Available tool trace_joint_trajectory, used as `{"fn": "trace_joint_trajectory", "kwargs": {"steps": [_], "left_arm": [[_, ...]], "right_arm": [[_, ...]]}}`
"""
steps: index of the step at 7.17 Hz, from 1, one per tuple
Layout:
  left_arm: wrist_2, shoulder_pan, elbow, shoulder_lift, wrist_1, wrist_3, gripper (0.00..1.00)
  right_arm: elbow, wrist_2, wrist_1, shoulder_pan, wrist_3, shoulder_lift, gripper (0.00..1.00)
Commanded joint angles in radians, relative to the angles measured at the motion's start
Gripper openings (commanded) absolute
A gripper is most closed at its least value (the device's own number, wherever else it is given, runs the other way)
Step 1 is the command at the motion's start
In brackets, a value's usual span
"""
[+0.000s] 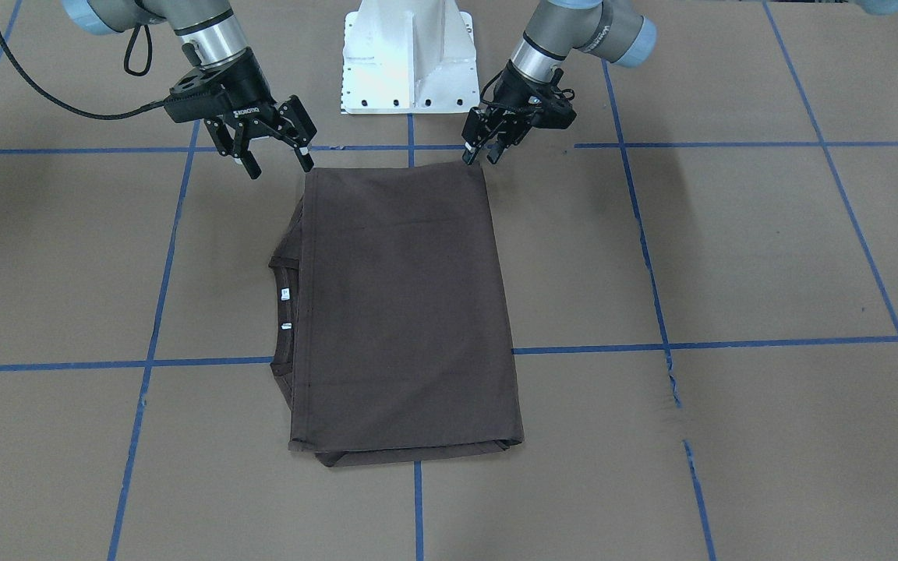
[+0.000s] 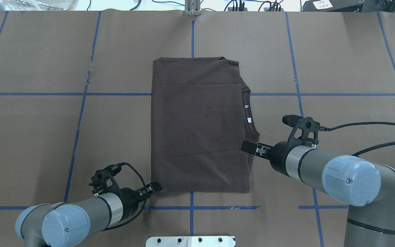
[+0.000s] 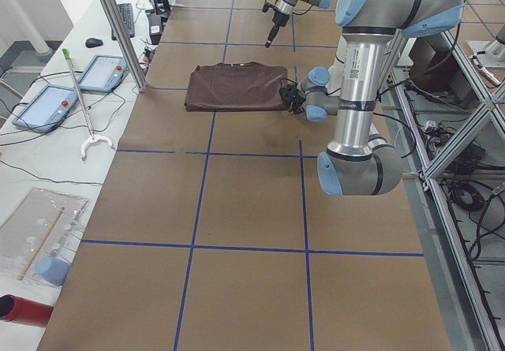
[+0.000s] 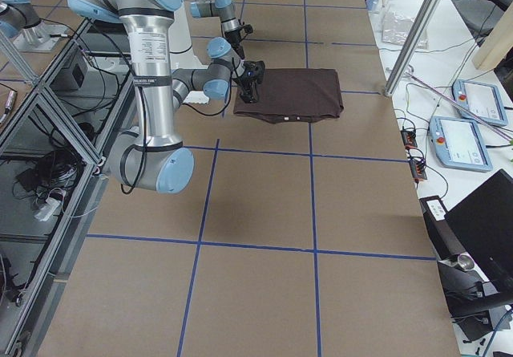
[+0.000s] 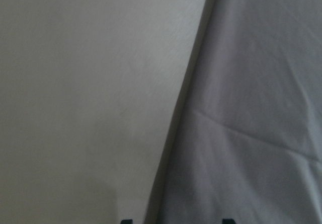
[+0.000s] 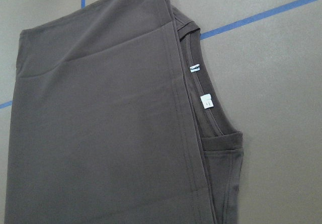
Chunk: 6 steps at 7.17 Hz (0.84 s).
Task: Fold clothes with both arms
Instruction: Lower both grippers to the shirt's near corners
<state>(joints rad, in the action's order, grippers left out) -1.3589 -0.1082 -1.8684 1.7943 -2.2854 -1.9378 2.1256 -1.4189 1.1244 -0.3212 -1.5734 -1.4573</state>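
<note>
The dark brown T-shirt (image 1: 410, 312) lies folded into a flat rectangle in the middle of the table (image 2: 29, 137). Its collar with white labels (image 2: 247, 113) sticks out from under the fold on my right side. My left gripper (image 2: 154, 187) is open and low at the shirt's near left corner; in the left wrist view the cloth edge (image 5: 181, 108) runs between the two fingertips. My right gripper (image 1: 279, 165) is open and empty, hovering above the shirt's near right edge. The right wrist view looks down on the shirt (image 6: 100, 123) and its labels.
The white pedestal base (image 1: 410, 54) stands just behind the shirt on the robot's side. Blue tape lines (image 2: 81, 113) cross the brown table cover. Tablets (image 3: 47, 102) and a metal post (image 3: 118, 28) stand along the operators' side.
</note>
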Motion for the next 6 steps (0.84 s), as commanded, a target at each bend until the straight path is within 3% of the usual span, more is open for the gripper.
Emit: {"fn": "trace_joint_trajectory", "kwargs": {"steps": [1, 6], "left_arm": [[0.004, 0.005, 0.003, 0.016, 0.001, -0.013, 0.58], [0.001, 0.008, 0.011, 0.03, 0.014, -0.023, 0.57]], "right_arm": [[-0.003, 0.002, 0.0, -0.001, 0.001, 0.0, 1.0], [-0.006, 0.002, 0.002, -0.001, 0.001, 0.0, 1.0]]}}
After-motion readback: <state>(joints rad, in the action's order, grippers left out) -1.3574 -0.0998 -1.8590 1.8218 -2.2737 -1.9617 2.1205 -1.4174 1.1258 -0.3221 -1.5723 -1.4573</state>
